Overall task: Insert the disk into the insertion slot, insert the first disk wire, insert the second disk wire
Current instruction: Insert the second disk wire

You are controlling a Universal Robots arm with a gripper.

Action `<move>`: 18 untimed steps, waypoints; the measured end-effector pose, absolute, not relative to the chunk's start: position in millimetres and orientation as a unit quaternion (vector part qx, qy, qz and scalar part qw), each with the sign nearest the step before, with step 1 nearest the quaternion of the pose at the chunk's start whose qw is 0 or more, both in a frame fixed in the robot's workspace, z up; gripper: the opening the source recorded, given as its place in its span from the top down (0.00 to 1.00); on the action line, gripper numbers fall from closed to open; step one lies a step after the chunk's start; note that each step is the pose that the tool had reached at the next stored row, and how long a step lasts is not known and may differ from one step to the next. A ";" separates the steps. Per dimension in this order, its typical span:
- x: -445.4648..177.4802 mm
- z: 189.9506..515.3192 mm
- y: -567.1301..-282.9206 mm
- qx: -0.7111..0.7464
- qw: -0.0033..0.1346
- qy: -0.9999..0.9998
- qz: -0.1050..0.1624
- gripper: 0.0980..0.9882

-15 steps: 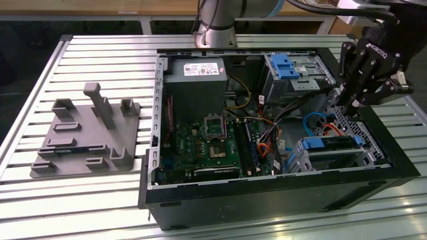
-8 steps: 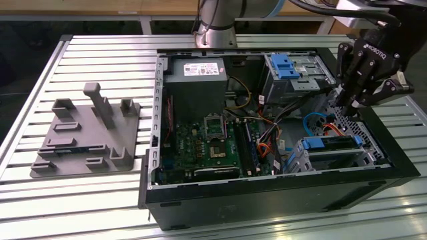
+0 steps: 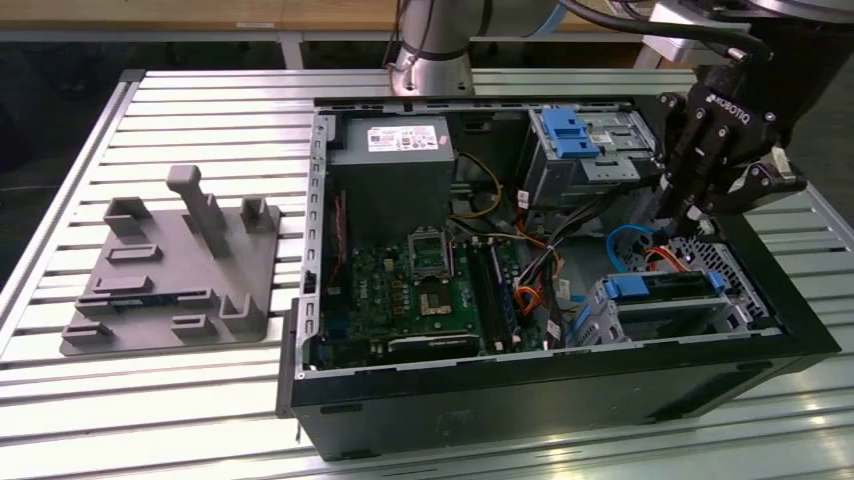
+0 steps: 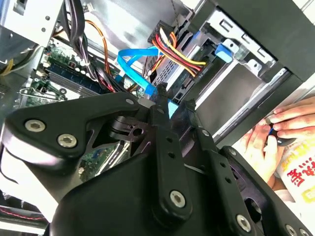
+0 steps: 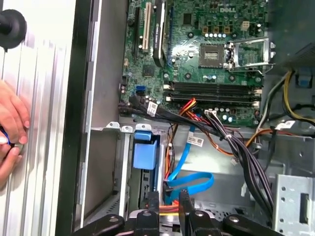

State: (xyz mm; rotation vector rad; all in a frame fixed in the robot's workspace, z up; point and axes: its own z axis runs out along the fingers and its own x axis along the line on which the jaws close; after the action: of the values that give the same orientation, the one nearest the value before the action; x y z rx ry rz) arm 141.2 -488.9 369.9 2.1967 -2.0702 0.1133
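Inside the insertion slot (image 3: 731, 290), the disk (image 3: 663, 287), flat, long axis crosswise.

The disk (image 3: 663, 287), silver in a bright blue carrier, sits inside the insertion slot (image 3: 721, 268), a perforated silver metal cage in the case's corner at the exterior view's right. In the first wrist view the carrier's blue end (image 5: 145, 153) faces up, seated between the cage walls.

Perforated bare-metal insertion slot (image 3: 714, 265), glossy blue plastic disk (image 3: 663, 287) carrier, matt black tool (image 3: 694, 222).
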 end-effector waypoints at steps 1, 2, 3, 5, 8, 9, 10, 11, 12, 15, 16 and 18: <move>140.9 369.1 -488.9 0.726 0.062 -0.683 0.039 0.78; 140.7 368.0 -488.9 0.727 0.063 -0.683 0.040 0.78; 140.4 366.4 -488.8 0.727 0.064 -0.683 0.041 0.78; 139.9 363.3 -488.8 0.728 0.065 -0.682 0.042 0.78; 139.4 360.3 -488.1 0.729 0.066 -0.680 0.043 0.78; 139.3 359.7 -487.7 0.729 0.066 -0.680 0.043 0.78; 139.1 359.2 -487.1 0.730 0.066 -0.679 0.043 0.78; 139.0 358.7 -486.5 0.730 0.066 -0.679 0.044 0.78; 139.0 358.3 -485.7 0.730 0.067 -0.679 0.044 0.78; 138.9 357.2 -483.4 0.729 0.069 -0.679 0.045 0.78; 139.0 357.0 -482.8 0.729 0.069 -0.679 0.046 0.78; 139.4 356.6 -482.5 0.730 0.069 -0.679 0.045 0.78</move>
State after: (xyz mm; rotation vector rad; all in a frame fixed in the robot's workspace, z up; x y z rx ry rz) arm 139.4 -482.5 356.6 2.1960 -2.0436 0.1366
